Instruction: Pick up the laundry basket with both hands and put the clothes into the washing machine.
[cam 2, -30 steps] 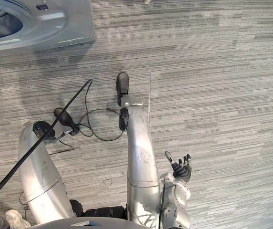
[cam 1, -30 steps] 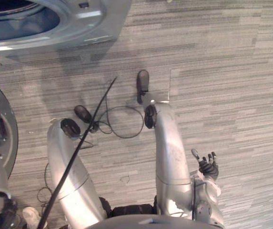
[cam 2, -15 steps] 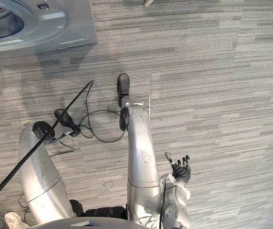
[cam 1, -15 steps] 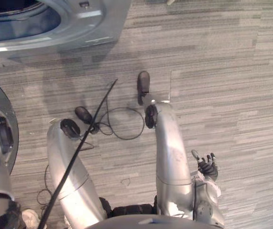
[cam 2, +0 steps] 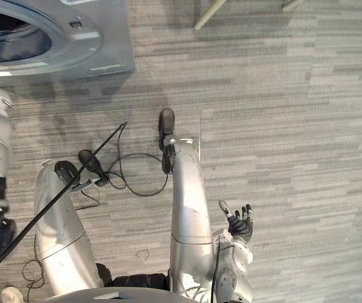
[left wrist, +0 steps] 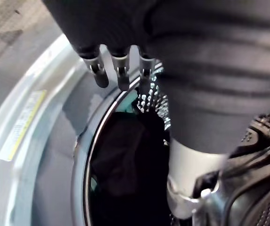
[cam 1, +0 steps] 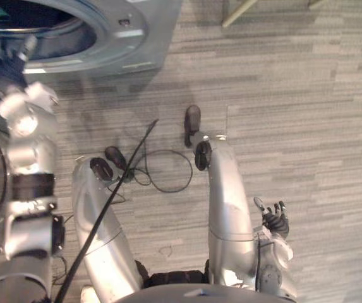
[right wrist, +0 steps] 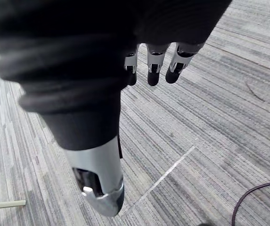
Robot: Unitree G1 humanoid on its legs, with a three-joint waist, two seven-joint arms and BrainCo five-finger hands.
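**A:** The left hand [left wrist: 121,76] is up at the washing machine [cam 1: 136,38], poised right over the rim of its round opening [left wrist: 84,155].

**B:** Its fingers hang straight and loose with the thumb apart, and there's nothing in its grip.

**A:** And there are the clothes [left wrist: 125,155], a dark bundle lying inside the drum just past that rim. There's a teal piece [left wrist: 127,101] at its edge, near the fingertips.

**B:** Whether those tips touch the cloth, I can't tell.

**A:** Over to the right hand [cam 1: 275,221], low at the robot's side above the grey striped carpet [cam 1: 319,126], well apart from the machine.

**B:** It's palm down, fingers spread and relaxed, and empty as well.
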